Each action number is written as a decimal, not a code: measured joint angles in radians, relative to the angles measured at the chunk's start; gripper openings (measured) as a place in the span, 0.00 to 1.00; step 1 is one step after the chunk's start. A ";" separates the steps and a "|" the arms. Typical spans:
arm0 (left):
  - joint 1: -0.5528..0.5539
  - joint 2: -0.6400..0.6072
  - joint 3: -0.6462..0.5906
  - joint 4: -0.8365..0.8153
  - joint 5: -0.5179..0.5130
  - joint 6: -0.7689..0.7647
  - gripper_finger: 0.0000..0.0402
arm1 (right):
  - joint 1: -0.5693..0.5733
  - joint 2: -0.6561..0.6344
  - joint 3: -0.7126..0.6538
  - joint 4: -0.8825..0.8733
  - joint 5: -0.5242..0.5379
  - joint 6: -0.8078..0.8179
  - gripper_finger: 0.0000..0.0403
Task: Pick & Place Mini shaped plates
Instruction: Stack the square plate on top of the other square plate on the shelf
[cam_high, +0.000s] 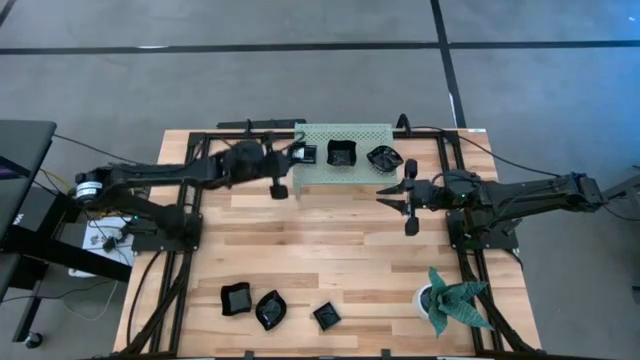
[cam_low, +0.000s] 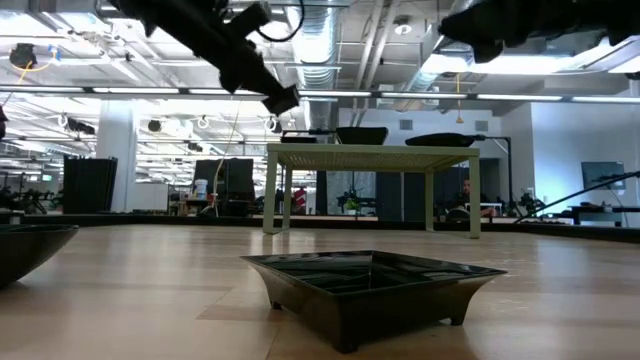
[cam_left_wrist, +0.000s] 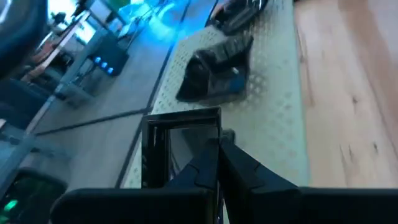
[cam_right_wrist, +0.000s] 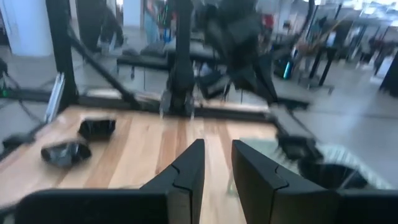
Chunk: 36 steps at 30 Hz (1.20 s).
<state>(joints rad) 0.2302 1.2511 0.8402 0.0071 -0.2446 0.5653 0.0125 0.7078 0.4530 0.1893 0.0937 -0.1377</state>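
Observation:
Glossy black mini plates lie in two groups. On the pale green perforated stand (cam_high: 362, 172) at the far edge sit a square one (cam_high: 342, 153) and a scalloped one (cam_high: 384, 157). A third square plate (cam_high: 307, 154) is at the stand's left end, where my left gripper (cam_high: 298, 152) is shut on it. Three more plates (cam_high: 236, 298), (cam_high: 270, 310), (cam_high: 327, 316) rest on the wood near the near edge; the low view shows one of them, a square plate (cam_low: 370, 285), close up. My right gripper (cam_high: 392, 195) is open over bare wood, in front of the stand's right end. My left gripper (cam_left_wrist: 219, 152) pinches the square plate by one side of its rim (cam_left_wrist: 217, 121), the two fingers close together on it. The plate (cam_left_wrist: 180, 143) is over the green stand's left end. Whether it rests on the stand or is lifted, I cannot tell.
A green spiky plant in a white pot (cam_high: 455, 300) stands at the near right corner. Black arm frames (cam_high: 170, 225), (cam_high: 485, 235) flank the table on both sides. Bare wood (cam_high: 330, 240) lies between the stand and the near plates.

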 joint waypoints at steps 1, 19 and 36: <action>0.025 0.011 0.000 0.030 0.052 0.006 0.02 | 0.000 0.000 0.000 0.025 0.000 -0.001 0.19; 0.084 0.209 -0.001 0.204 0.033 0.114 0.02 | -0.002 0.000 0.000 0.074 0.000 -0.003 0.19; 0.037 0.227 -0.001 0.203 -0.074 0.085 0.15 | -0.002 0.000 0.000 0.056 0.000 -0.002 0.19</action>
<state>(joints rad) 0.2676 1.4783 0.8394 0.2103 -0.3183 0.6506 0.0109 0.7074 0.4530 0.2455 0.0938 -0.1402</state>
